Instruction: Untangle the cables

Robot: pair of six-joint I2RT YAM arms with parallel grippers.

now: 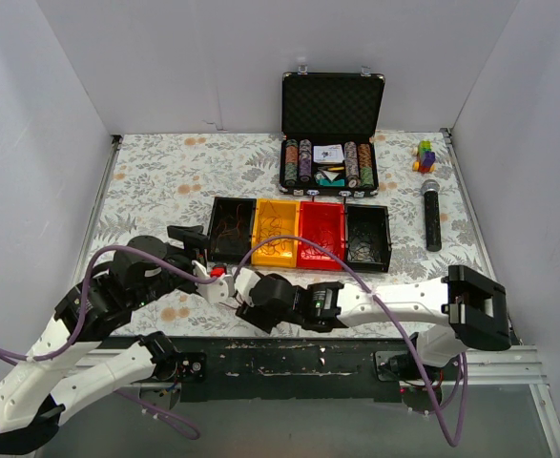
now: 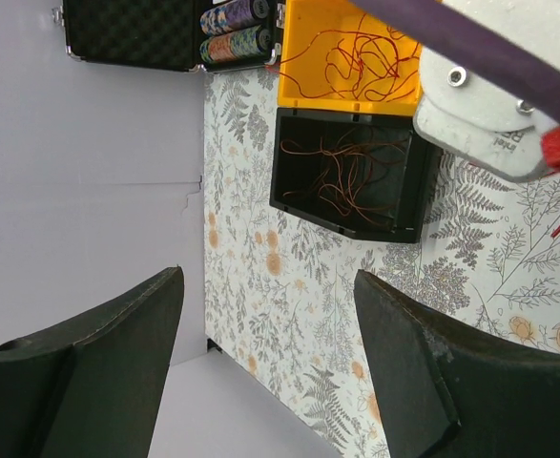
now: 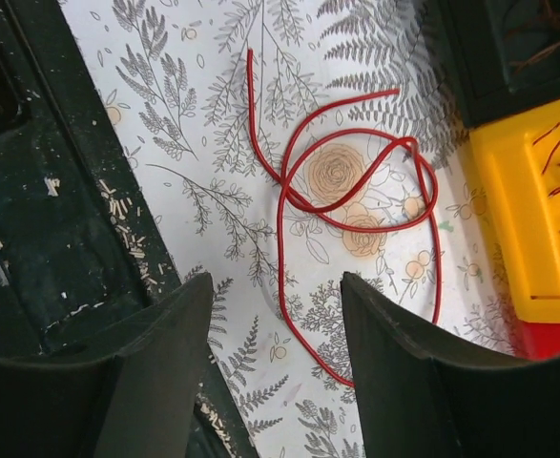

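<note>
A single red cable [image 3: 356,205] lies in loose loops on the floral tabletop, close to the yellow bin [image 3: 523,219]. My right gripper [image 3: 277,286] is open just above it, with a strand of the cable running between the fingers, untouched. In the top view the right gripper [image 1: 246,294] sits near the table's front edge and hides that cable. More thin red and brown cables lie in the black bin [image 2: 351,176] and the yellow bin [image 2: 351,57]. My left gripper [image 2: 268,277] is open and empty, above the table left of the bins [image 1: 192,239].
A row of bins stands mid-table: black [image 1: 230,229], yellow [image 1: 275,234], red [image 1: 321,234], black [image 1: 367,239]. An open poker-chip case [image 1: 332,134] stands behind them. A microphone [image 1: 432,215] and toy blocks [image 1: 425,155] lie at right. White walls enclose the table. Lilac hoses [image 1: 375,296] cross the front.
</note>
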